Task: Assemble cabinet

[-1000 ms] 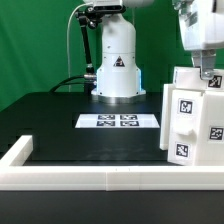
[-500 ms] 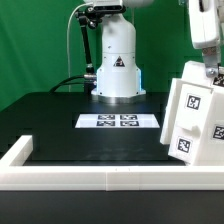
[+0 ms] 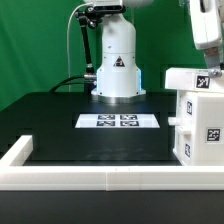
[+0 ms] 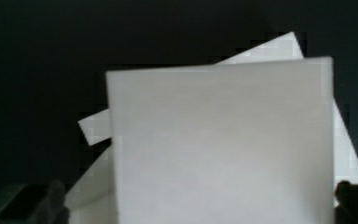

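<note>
Up at the exterior view's right, the gripper [image 3: 207, 72] hung right over the cabinet [image 3: 196, 115]. Only the lower part of the arm showed, and the picture's edge cut off some of it. Its tip came down to the cabinet's top, close to a tag marker [image 3: 201, 83] on the upper face. It looked to be touching or just above that top. I could not tell if the fingers were open or closed, or if they held anything.

The cabinet stood on the black table [image 3: 60, 115], far over on the exterior view's right, partly out of the picture. It looked upright, with its long side going up and down. It was just behind the low white border frame [image 3: 80, 172] that ran along the front. So the cabinet lay straight below the gripper, not off to one side.

The marker board [image 3: 118, 121] lay flat on the table, well apart from the cabinet, in front of the robot's white base [image 3: 117, 70].

From the wrist view, a big white cabinet panel [image 4: 211, 140] filled most of the picture, and another white piece [image 4: 274, 52] poked out behind it at a slant. Dark finger tips [image 4: 25, 205] showed only at the corners, too little to judge the grip.

My guess is the next move depends on the gripper being right over the top edge of the cabinet.
</note>
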### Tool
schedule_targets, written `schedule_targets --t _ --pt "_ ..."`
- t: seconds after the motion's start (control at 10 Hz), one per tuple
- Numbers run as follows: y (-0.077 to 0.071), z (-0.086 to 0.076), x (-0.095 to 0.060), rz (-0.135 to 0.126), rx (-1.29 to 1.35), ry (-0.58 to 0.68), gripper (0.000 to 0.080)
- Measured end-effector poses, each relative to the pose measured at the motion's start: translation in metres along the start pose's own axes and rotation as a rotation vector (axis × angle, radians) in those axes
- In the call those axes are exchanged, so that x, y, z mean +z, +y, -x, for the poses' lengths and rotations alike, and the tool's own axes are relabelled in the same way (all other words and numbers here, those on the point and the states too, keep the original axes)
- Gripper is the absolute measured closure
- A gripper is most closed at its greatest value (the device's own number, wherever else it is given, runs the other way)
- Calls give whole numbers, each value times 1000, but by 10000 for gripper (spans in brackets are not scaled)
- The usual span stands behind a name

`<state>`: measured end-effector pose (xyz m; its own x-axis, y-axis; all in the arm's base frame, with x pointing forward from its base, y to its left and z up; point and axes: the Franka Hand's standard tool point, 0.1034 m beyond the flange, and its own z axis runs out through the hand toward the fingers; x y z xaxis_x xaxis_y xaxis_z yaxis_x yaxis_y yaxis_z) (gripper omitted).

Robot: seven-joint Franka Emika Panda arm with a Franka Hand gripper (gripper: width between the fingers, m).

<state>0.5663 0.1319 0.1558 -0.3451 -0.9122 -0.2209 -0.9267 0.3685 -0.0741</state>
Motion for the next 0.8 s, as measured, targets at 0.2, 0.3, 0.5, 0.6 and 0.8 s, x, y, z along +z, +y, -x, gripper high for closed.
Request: schedule_targets --t 0.2,0.3,0.5,0.6,0.8 --pt "0 1 -1 0 -24 -5 2" --pt "-1 3 -5 -5 -29 -13 2" --pt "-4 8 -17 -20 -49 -32 3" --pt "-5 11 -23 -26 -57 -43 3" --pt "-5 11 -22 -27 -66 -48 3"
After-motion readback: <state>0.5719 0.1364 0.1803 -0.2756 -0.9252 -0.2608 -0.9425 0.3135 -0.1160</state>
